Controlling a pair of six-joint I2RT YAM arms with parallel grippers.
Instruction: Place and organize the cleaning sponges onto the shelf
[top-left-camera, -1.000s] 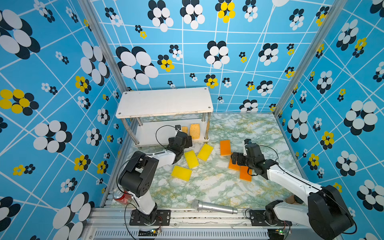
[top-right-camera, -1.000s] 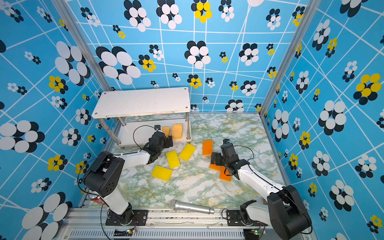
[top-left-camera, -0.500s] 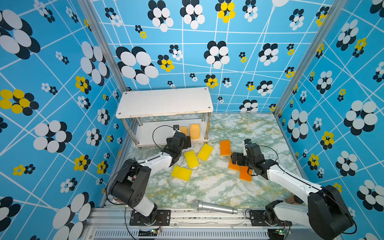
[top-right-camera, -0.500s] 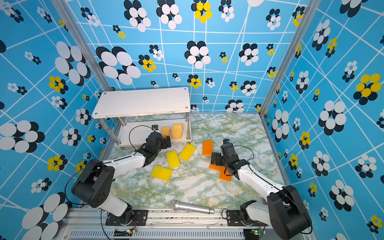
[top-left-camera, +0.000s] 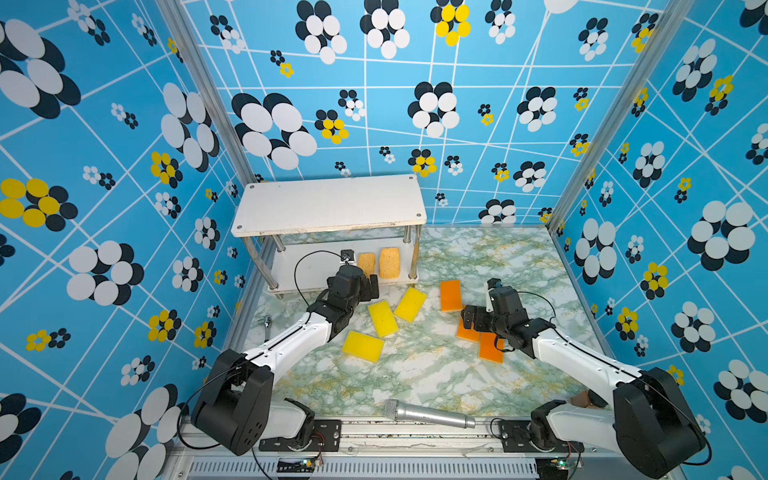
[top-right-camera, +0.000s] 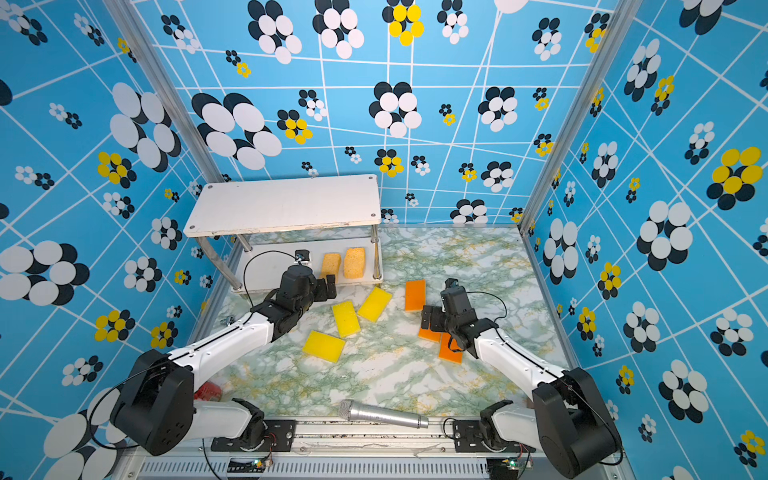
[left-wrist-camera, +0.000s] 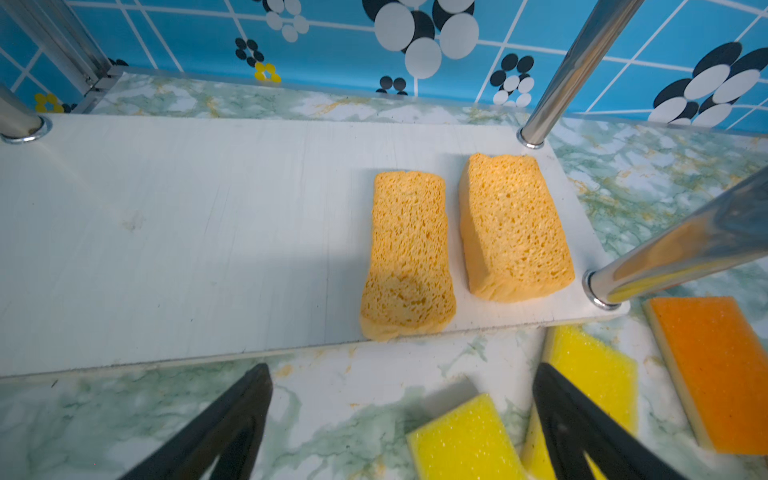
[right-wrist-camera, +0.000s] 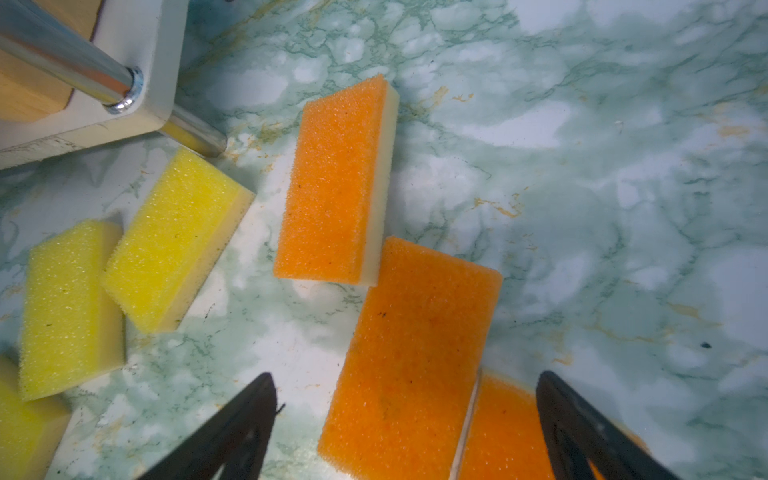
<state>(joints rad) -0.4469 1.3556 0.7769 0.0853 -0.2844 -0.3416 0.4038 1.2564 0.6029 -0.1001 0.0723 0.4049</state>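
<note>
On the shelf's (left-wrist-camera: 208, 208) smooth white board lie two porous tan sponges (left-wrist-camera: 409, 253); left claw (left-wrist-camera: 401, 370) and right claw (right-wrist-camera: 405, 375) gape, seemingly empty.

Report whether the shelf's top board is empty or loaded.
Empty: the top board is bare in both top views. Two tan sponges sit on the lower board.

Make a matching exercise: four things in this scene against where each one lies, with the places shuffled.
1. tan sponges
2. yellow sponges
3. orange sponges
4. microphone

A. front edge of the table
B. lower board of the shelf
C. table, by the right pincer
D. table, by the left pincer

Pairs: 1-B, 2-D, 3-C, 4-A.
</note>
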